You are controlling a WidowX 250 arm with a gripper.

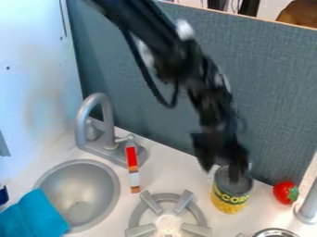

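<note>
Yellow-labelled can (229,202) at the lower end of the gripper (222,170), jaws apart

Bright, fairly even light, soft shadows on counter (167,172); L wall (37,92) v. pale, nr washed out; faint sheen on faucet (108,118); arm (176,60) & gripper (223,170) blurred

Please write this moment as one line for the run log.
gripper at top of yellow can | can upright on counter, beside burner | tomato near can | blue cloth at sink edge
</note>
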